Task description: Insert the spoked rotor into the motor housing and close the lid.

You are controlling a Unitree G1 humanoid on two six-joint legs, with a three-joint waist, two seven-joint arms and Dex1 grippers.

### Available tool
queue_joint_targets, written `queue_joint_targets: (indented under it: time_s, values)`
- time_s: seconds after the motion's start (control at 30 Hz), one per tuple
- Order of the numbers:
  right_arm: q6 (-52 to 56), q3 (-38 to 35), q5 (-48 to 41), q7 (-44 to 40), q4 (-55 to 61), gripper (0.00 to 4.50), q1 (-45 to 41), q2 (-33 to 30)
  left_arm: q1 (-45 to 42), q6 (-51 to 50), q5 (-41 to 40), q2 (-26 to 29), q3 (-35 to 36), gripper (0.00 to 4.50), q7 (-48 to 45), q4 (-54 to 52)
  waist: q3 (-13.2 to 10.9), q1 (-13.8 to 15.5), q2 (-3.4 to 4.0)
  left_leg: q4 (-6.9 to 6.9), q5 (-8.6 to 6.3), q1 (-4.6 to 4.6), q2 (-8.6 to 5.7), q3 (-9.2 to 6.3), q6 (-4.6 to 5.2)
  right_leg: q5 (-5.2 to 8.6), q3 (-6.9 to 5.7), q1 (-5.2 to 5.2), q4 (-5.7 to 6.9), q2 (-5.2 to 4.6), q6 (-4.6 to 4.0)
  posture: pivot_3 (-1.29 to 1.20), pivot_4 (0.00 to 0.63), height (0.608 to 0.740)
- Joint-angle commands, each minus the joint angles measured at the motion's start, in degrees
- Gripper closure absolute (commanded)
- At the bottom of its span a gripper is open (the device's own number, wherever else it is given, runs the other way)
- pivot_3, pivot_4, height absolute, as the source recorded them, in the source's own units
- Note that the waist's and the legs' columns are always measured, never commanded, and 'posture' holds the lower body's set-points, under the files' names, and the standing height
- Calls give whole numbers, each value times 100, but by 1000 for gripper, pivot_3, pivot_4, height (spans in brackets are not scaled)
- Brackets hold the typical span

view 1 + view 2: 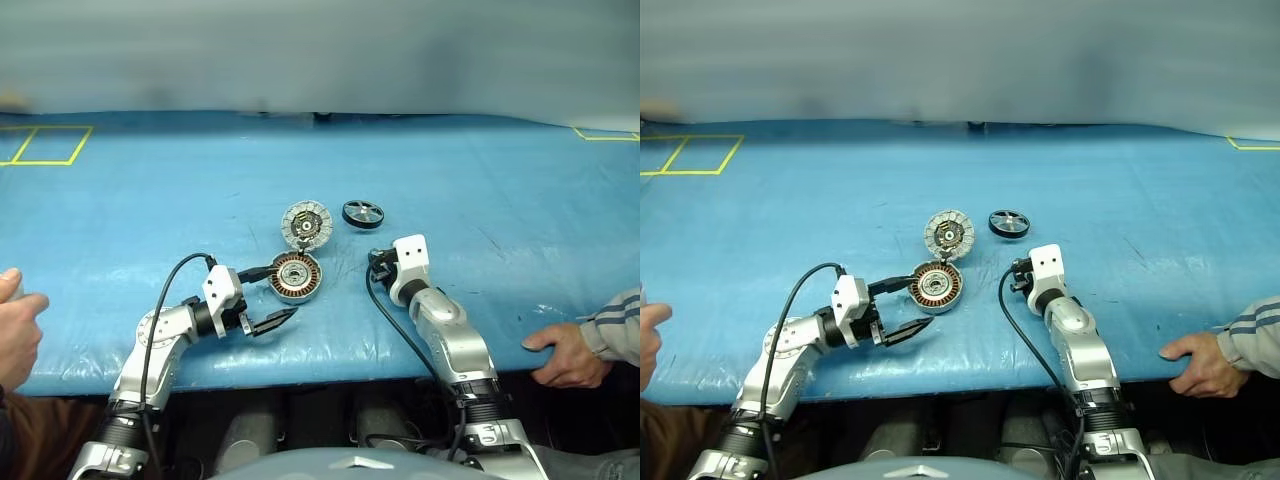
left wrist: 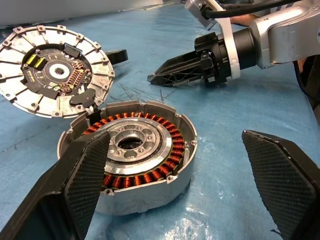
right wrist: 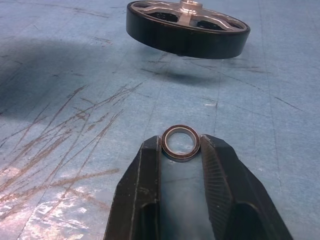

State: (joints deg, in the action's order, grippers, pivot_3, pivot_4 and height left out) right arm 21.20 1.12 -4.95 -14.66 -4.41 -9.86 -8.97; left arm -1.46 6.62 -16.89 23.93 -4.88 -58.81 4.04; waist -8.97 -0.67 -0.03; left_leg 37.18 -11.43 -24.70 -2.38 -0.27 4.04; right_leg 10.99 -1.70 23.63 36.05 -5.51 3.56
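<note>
Down at the right gripper (image 3: pixel 181 150), the two black fingers stand narrow and pinch a small metal ring (image 3: pixel 180 143) between their tips, the ring held upright. Just beyond it, toward the top of the right wrist view, the spoked rotor (image 3: pixel 187 27) rests on the mat, black rim outward and silver hub up, apart from the ring and the fingertips.

The left gripper (image 2: pixel 175 165) has its jaws wide apart and holds nothing; its fingers (image 2: pixel 82 175) sit on either side of the near edge of the motor housing (image 2: pixel 135 150), though whether they touch it cannot be told. The housing lies open, copper windings ringing a silver centre hub. The lid (image 2: pixel 55 70) is swung back from the housing's far edge, its segmented silver face with dark centre turned up.

From the head camera, the housing (image 1: pixel 296 276) sits at the middle of the frame, with the lid (image 1: pixel 306 224) just above it and the rotor (image 1: pixel 363 213) to the upper right, well clear of both. The left gripper (image 1: pixel 268 322) reaches in from the lower left, below the housing; the right arm's wrist lies right of centre, below the rotor. A person's hand (image 1: pixel 560 352) rests on the table edge at the lower right, another hand (image 1: pixel 15 330) at the left edge.
</note>
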Motion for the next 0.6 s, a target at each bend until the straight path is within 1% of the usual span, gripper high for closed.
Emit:
queue_joint_targets:
  time_s: [0.03,0.2,0.33,0.4,0.47,0.6]
  values:
    - [54,8,11,-25,-17,3759,178,-48,60,241,-64,48,96,0,6,-232,0,1,0,-2,0,0,0,0,0,0,0,0,-2,0,-1,0,150,740]
    - [-252,119,-191,-469,657,3759,429,-137,168,507,-69,-3,140,0,103,-131,0,10,2,-12,0,-4,-1,0,0,2,-2,5,-9,-2,-4,0,150,740]
    - [-186,370,-423,-983,1345,3759,584,-273,220,519,-194,-59,147,0,127,-69,-5,-6,10,-17,-2,-7,0,1,-2,4,-1,11,-12,-1,-5,0,150,740]
    - [-169,577,-475,-1211,1678,3759,576,-346,241,536,-235,-101,172,0,152,-27,-6,-4,12,-17,-2,-8,2,0,-2,17,-2,11,-11,0,16,0,150,740]
    - [-141,718,-496,-1328,1858,3759,541,-389,244,621,-221,-130,189,0,181,30,-7,1,11,-16,-2,-7,3,0,-3,19,-2,11,-10,-1,18,0,150,740]
    - [21,1161,-415,-1449,1912,3759,297,-336,257,765,-247,-197,308,0,296,113,-7,3,11,-16,-3,-8,4,0,-4,19,-1,11,-11,-5,19,0,150,740]
